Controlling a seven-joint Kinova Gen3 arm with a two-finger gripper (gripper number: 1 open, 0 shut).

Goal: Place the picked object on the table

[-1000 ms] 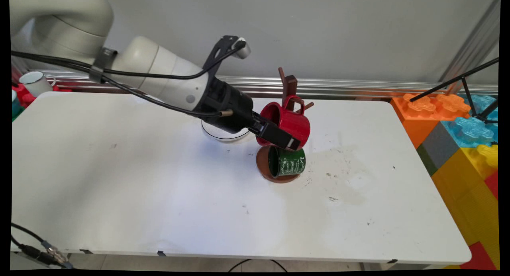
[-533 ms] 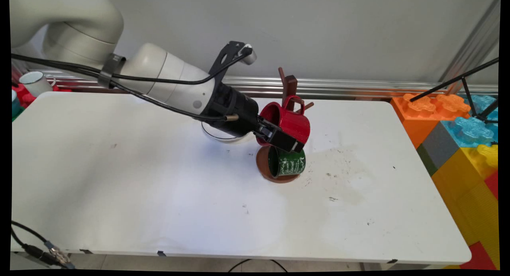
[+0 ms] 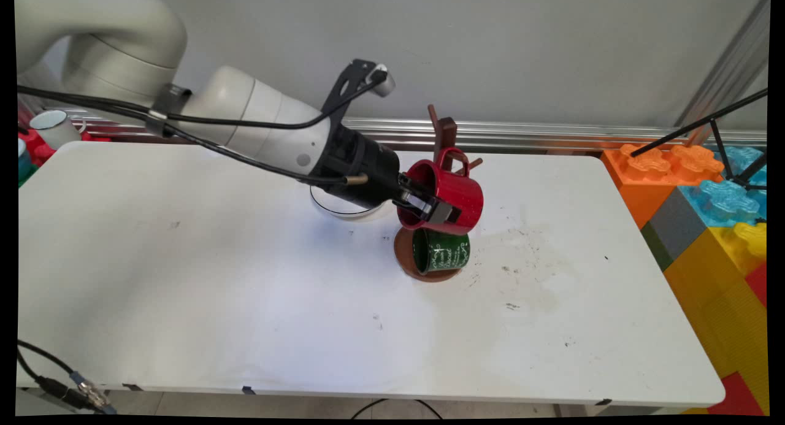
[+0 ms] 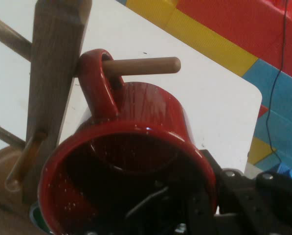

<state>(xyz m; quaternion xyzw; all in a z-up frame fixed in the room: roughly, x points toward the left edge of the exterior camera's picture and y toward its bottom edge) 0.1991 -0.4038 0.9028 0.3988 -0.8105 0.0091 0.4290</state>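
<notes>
On the white surface (image 3: 184, 290), red mug (image 3: 451, 192) now hooked on the wooden rack (image 3: 445, 137); gripper (image 3: 429, 209) clamped on its rim, nudged right.

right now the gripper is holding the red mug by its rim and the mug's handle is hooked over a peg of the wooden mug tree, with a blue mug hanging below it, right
Not quite: the mug below is green, not blue. The main view shows the green mug under the red mug, above the round base of the wooden mug tree. The rest holds: the gripper grips the red mug's rim, and the hand view shows its handle looped over a peg.
</notes>
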